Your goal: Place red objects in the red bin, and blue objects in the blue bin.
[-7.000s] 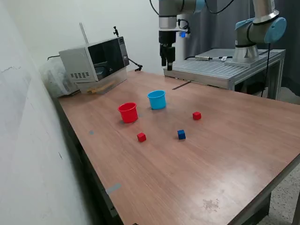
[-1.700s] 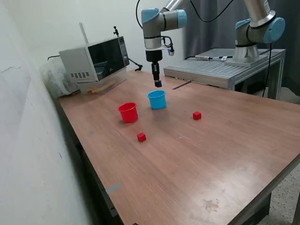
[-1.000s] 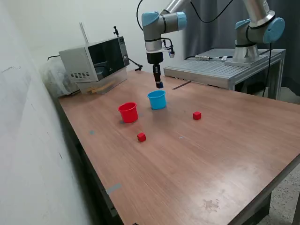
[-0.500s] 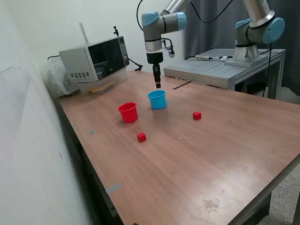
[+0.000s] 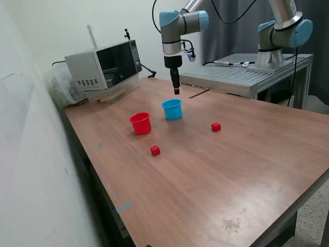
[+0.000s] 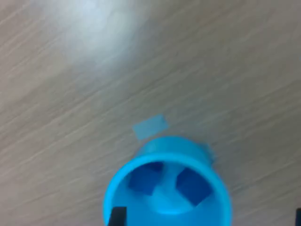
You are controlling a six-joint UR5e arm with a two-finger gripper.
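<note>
pincer [image 5: 176,91] (grip unclear) has come down since a moment ago above the blue cup [image 5: 172,109], two blue cubes [image 6: 146,178] inside.

Microwave [image 5: 105,69] at table [image 5: 247,170] back corner; metal platform [image 5: 247,74] behind.

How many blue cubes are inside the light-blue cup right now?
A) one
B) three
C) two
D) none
C: the wrist view looks down into the light-blue cup and shows two dark-blue cubes on its floor, while the exterior view shows only two red cubes left on the table.
</note>
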